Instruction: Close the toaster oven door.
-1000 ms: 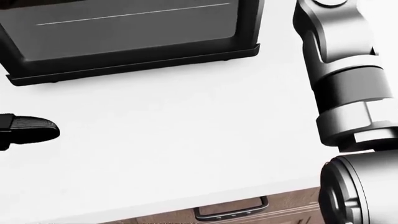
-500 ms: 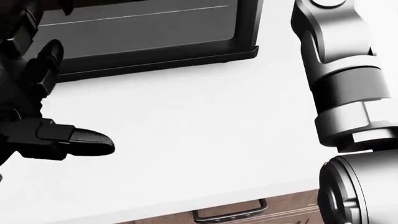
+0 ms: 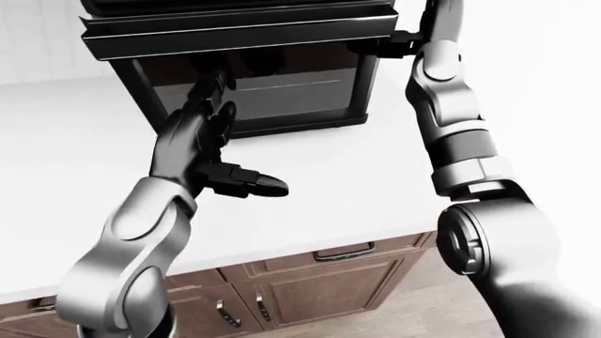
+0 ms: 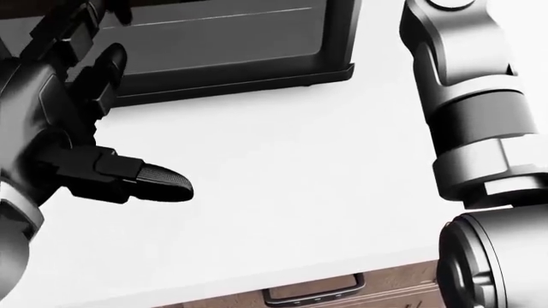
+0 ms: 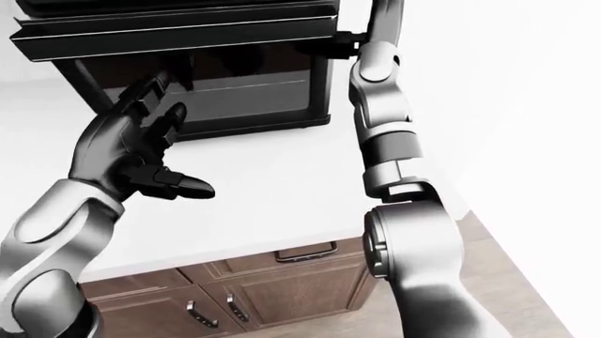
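Right hand: you see only a dark sliver at the oven's upper right corner in the left-eye view; its grip is unreadable.
Oven: top cut by the frame's upper edge.
Left hand: covers the oven's lower left in the head view.

I'm holding my left hand spread open over the white counter, fingers pointing toward twelve o'clock at the black toaster oven, my right arm reaching up at one o'clock beside its door, wooden cabinets showing at six.
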